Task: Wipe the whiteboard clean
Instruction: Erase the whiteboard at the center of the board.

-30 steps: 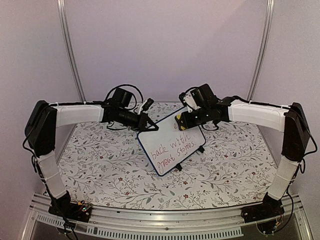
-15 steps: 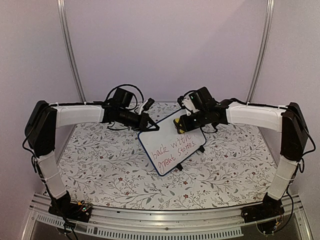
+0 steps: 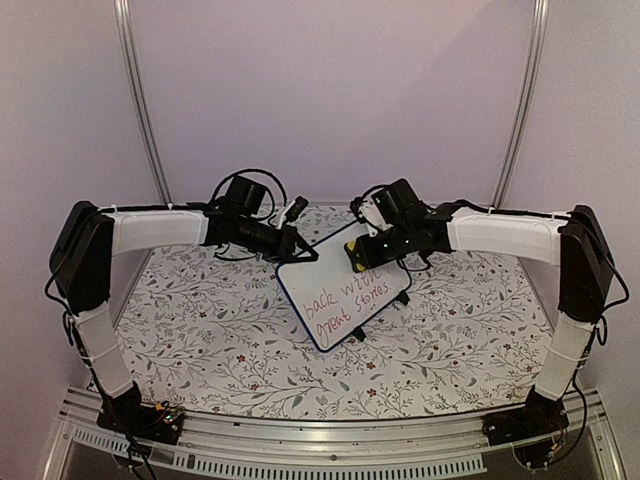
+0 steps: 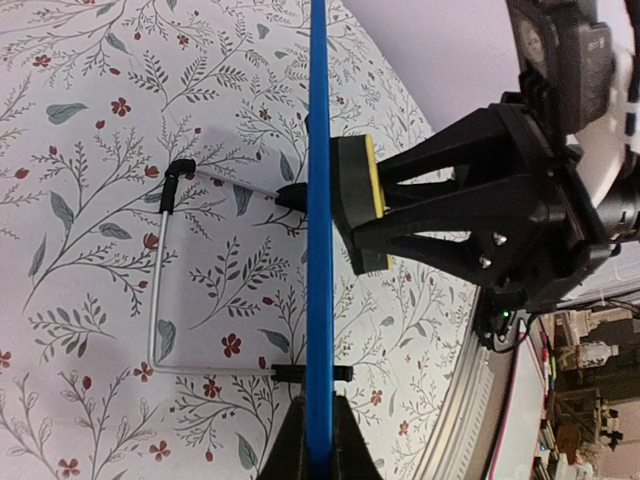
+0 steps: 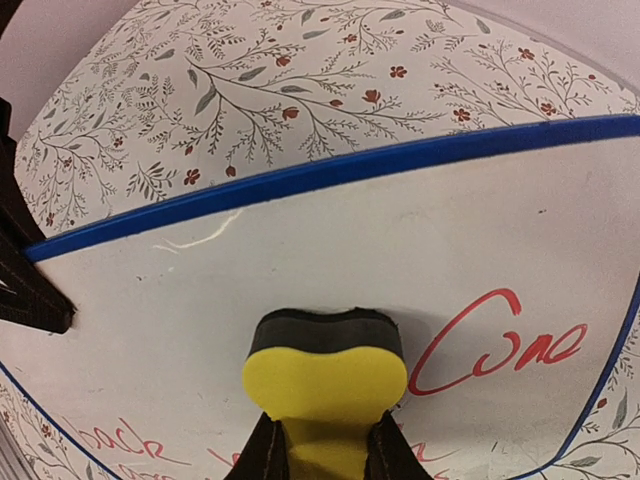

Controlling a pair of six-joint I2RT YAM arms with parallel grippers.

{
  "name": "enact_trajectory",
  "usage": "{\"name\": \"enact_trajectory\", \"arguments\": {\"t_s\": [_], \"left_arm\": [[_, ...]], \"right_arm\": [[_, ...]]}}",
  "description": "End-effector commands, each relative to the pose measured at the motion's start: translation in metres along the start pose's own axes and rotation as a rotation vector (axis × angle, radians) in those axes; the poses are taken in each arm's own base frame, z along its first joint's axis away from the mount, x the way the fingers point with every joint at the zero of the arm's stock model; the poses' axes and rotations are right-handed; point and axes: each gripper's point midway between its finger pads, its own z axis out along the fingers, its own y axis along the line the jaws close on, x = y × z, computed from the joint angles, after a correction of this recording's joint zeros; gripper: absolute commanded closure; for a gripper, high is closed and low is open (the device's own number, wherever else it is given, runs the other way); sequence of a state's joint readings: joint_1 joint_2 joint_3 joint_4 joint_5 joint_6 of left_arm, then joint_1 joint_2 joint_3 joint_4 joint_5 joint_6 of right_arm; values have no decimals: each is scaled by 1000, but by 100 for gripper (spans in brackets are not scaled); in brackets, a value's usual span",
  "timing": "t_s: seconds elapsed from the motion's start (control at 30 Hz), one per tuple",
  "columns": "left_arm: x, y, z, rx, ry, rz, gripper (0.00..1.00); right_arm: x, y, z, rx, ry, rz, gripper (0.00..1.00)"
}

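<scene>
The floral-patterned table (image 3: pixel 200 330) carries the whiteboard (image 3: pixel 340 300), standing on its feet.

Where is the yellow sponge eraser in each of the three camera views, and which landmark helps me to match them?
Top external: the eraser sits just right of centre, near the whiteboard's far corner.
Left wrist: the eraser is at centre, against the right side of the edge-on blue frame.
Right wrist: the eraser is at bottom centre, on the white surface below the blue frame.
Shared landmark: the whiteboard's blue frame, visible in all three.
</scene>
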State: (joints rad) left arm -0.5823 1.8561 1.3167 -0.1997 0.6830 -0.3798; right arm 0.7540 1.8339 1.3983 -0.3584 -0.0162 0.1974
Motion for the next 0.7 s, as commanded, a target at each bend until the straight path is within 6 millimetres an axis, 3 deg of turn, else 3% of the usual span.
{"name": "enact_trajectory", "arguments": {"t_s": [0.0, 0.4, 0.57, 0.67], "left_arm": [[4, 4, 2, -46, 1, 49, 100], [2, 1, 0, -38, -5, 53, 100], [2, 2, 0, -42, -5, 53, 100], [4, 1, 2, -28, 1, 49, 100]], "right_arm": [[45, -1, 15, 16, 128, -25, 84], [79, -17, 14, 77, 191, -26, 84], [70, -13, 15, 62, 172, -25, 84], [47, -7, 14, 48, 122, -32, 84]]}}
